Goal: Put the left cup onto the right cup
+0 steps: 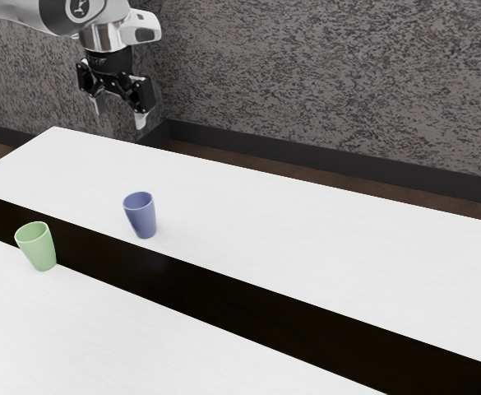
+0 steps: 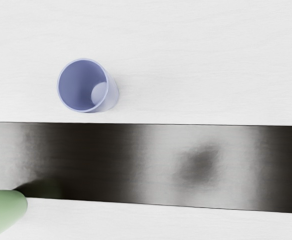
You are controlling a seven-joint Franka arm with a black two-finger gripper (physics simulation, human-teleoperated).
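gripper [image 1: 118,113] spread wide, empty, high, well apart from blue cup [image 1: 140,214] | green cup [image 1: 36,245] near blue cup: looks light, stiff, slick | pinch one rim wall

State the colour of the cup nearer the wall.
The cup is periwinkle blue, clearest in the wrist view.

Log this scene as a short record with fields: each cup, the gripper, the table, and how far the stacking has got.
left cup: pale green tapered cup, upright, at the near edge of the black band
right cup: blue tapered cup, upright, empty, on the white across the band
gripper: black two-finger gripper, open, holding nothing, high above the table, apart from both cups
table: white table top crossed by the band
stacking: not yet done; cups stand apart
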